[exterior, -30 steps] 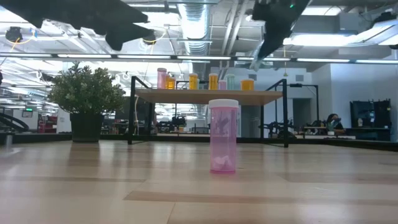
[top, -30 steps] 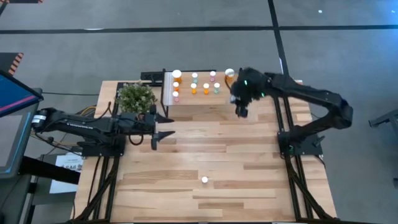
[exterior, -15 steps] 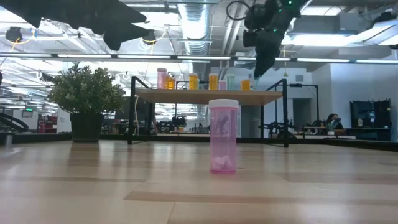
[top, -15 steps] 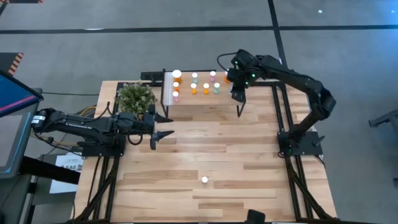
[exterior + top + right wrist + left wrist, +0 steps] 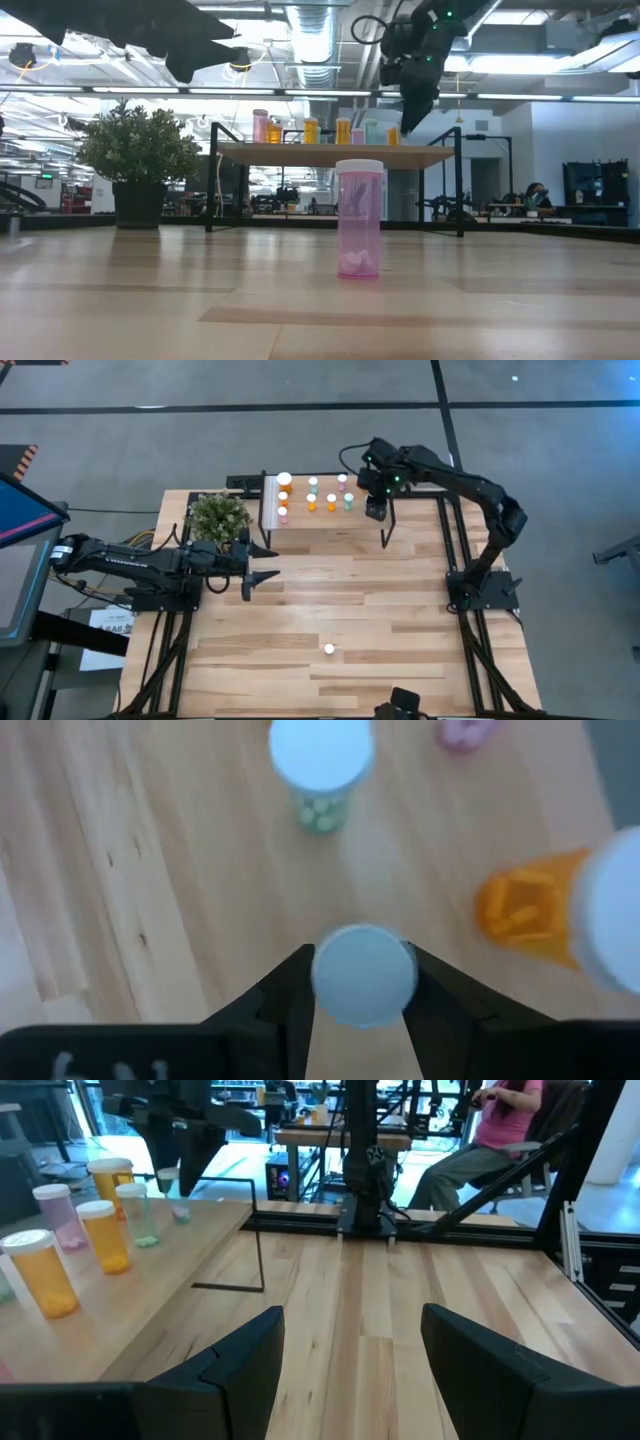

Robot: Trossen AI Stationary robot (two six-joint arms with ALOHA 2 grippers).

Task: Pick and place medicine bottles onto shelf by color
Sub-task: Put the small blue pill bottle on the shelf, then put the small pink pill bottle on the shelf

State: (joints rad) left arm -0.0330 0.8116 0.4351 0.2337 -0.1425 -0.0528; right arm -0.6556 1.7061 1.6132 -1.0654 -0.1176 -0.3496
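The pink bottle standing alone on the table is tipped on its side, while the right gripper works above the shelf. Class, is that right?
No. The pink bottle stands upright, cap up, as the low view shows. The right gripper is indeed above the shelf.

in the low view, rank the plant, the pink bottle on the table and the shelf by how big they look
1. shelf, widest span.
2. plant.
3. pink bottle.
The bottle stands much nearer the camera, so it looks larger than it is; the bottles on the shelf look far smaller.
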